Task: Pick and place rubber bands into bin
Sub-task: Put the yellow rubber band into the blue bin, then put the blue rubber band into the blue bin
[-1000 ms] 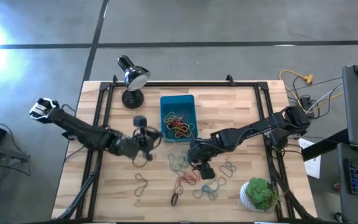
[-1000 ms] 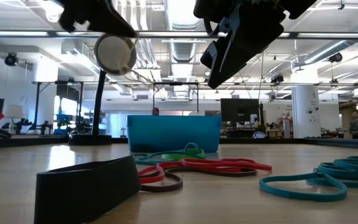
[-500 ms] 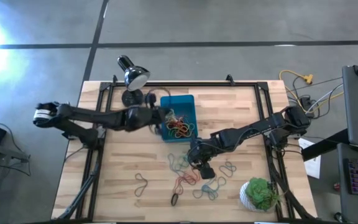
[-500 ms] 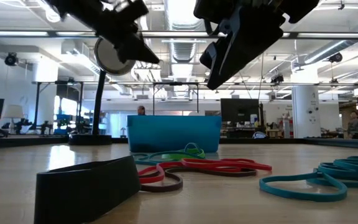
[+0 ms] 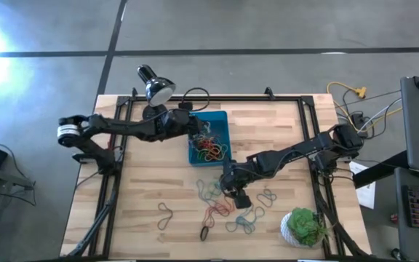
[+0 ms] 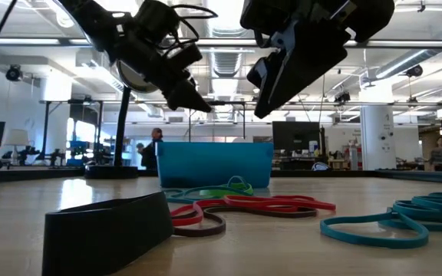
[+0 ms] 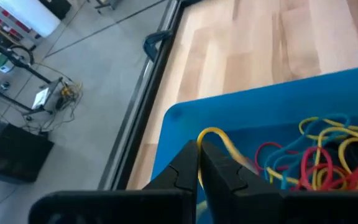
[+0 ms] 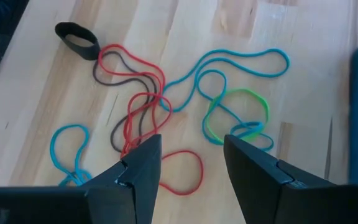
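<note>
Over the small rectangular teal-blue plastic bin (image 5: pixel 214 122), its long axis running front to back on the wooden desk (image 5: pixel 282 135), the left gripper (image 7: pixel 199 163) pinches a thin yellow rubber band (image 7: pixel 219 139), while the right gripper (image 8: pixel 191 163) hangs open-fingered above scattered coloured rubber bands (image 8: pixel 166 106).
</note>
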